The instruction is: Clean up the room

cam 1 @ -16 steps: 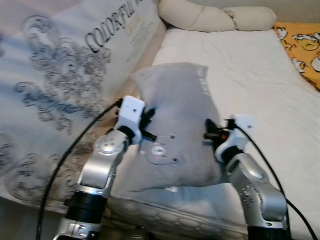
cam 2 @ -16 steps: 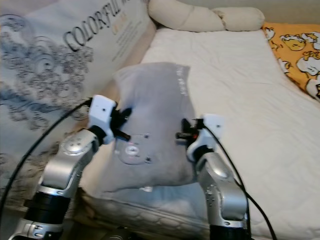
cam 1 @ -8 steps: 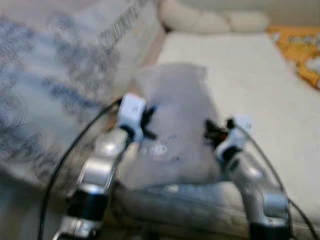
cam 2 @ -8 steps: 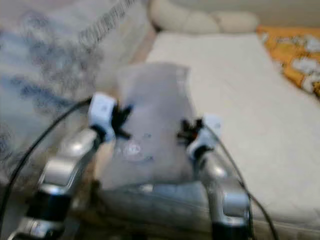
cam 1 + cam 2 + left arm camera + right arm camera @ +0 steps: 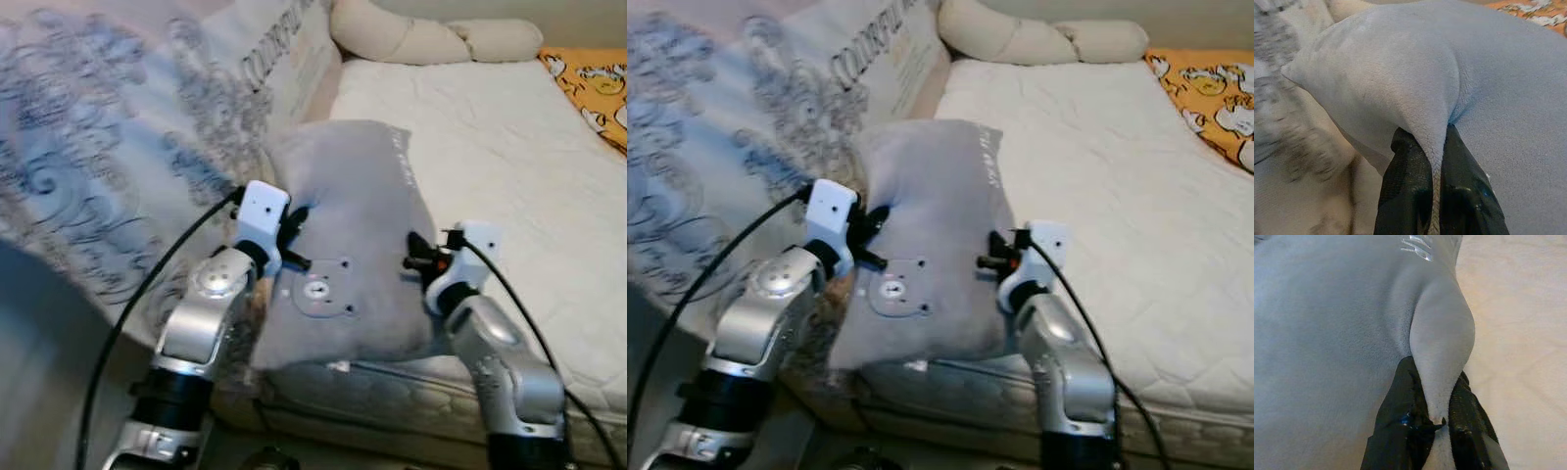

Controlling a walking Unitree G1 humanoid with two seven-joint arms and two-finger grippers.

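Your left gripper (image 5: 1436,196) and right gripper (image 5: 1436,423) stay pinched on the grey pillow (image 5: 348,245), now drawn back toward the mattress (image 5: 509,147)'s near edge; set-down looks close.

2 silver arms (image 5: 201,323), white wrist blocks (image 5: 263,208), trailing black cables (image 5: 147,294).

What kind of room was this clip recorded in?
Most likely a bedroom: a bare white mattress, a long cream bolster at its far end, and a grey pillow pinched by the left gripper and right gripper.
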